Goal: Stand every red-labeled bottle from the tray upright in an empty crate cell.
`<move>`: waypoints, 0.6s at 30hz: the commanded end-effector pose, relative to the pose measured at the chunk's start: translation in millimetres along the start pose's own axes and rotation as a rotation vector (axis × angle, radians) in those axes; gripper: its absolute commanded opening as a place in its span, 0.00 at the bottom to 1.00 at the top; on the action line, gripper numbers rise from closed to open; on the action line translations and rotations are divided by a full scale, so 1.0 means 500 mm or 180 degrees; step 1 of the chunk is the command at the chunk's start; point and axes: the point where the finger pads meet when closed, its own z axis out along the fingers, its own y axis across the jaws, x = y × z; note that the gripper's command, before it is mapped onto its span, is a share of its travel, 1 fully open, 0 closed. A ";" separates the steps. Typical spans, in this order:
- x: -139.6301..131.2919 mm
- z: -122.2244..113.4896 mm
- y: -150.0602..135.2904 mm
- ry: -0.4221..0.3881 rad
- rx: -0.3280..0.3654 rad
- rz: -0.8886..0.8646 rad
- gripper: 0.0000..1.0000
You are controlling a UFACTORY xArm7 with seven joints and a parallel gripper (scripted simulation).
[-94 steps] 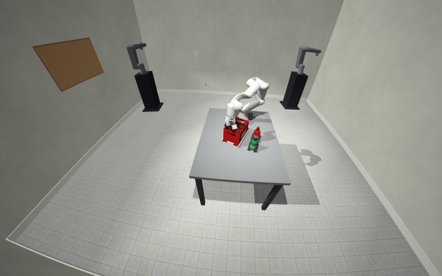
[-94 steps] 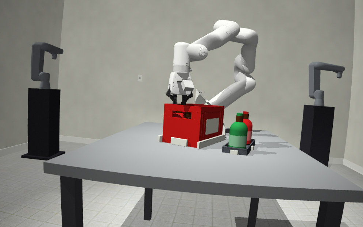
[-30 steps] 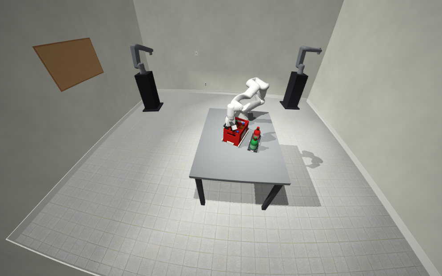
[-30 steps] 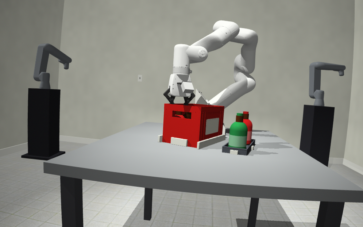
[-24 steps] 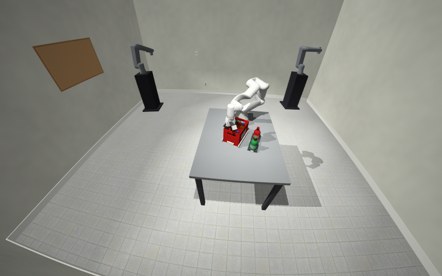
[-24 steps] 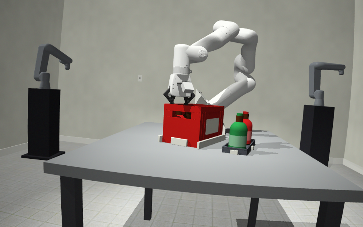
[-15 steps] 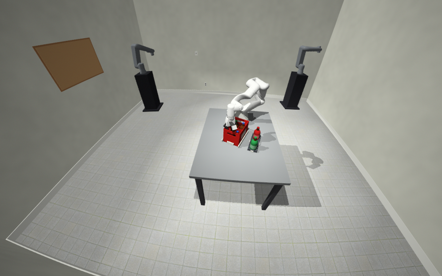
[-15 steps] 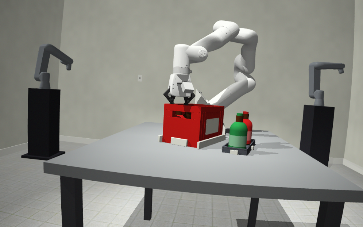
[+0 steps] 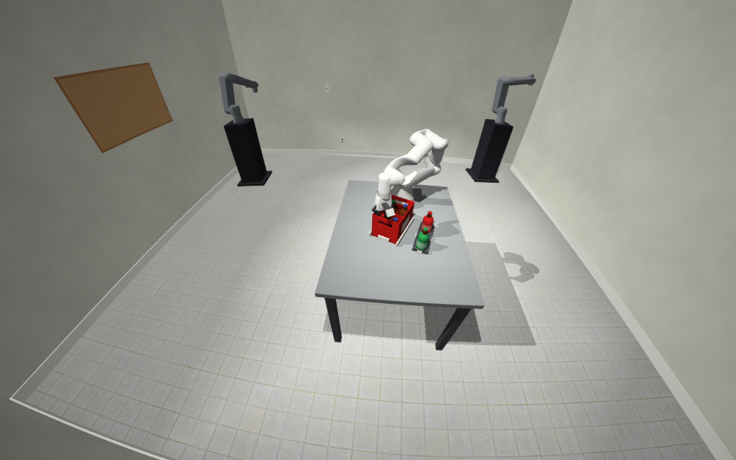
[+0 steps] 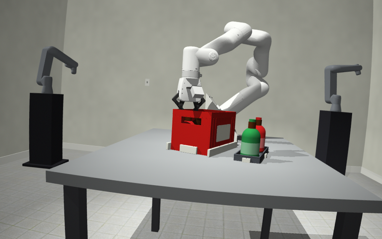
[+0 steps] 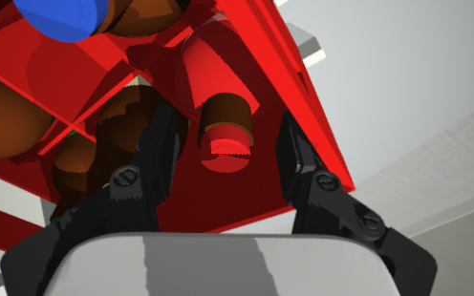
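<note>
The red crate (image 10: 201,131) stands on the grey table, also seen from above (image 9: 392,221). My gripper (image 10: 187,105) hangs just above its near-left cell and is open. In the wrist view the fingers stand apart on either side of a red bottle (image 11: 223,119) with a brown neck that stands in that cell, with a gap on both sides. Brown bottles (image 11: 8,119), one with a blue cap (image 11: 60,16), fill other cells. The dark tray (image 10: 251,156) right of the crate holds a green bottle (image 10: 250,138) and a red bottle (image 10: 260,133), both upright.
Two grey arms on black pedestals (image 10: 45,127) (image 10: 333,136) stand left and right of the table. A brown board (image 9: 113,103) hangs on the left wall. White blocks (image 10: 188,148) sit at the crate's foot.
</note>
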 end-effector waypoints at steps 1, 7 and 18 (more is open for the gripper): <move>0.000 -0.006 0.003 0.0004 -0.0016 0.0001 0.65; 0.000 -0.012 0.003 0.0004 -0.0016 0.0001 0.65; 0.000 -0.044 0.003 0.0004 -0.0016 0.0001 0.65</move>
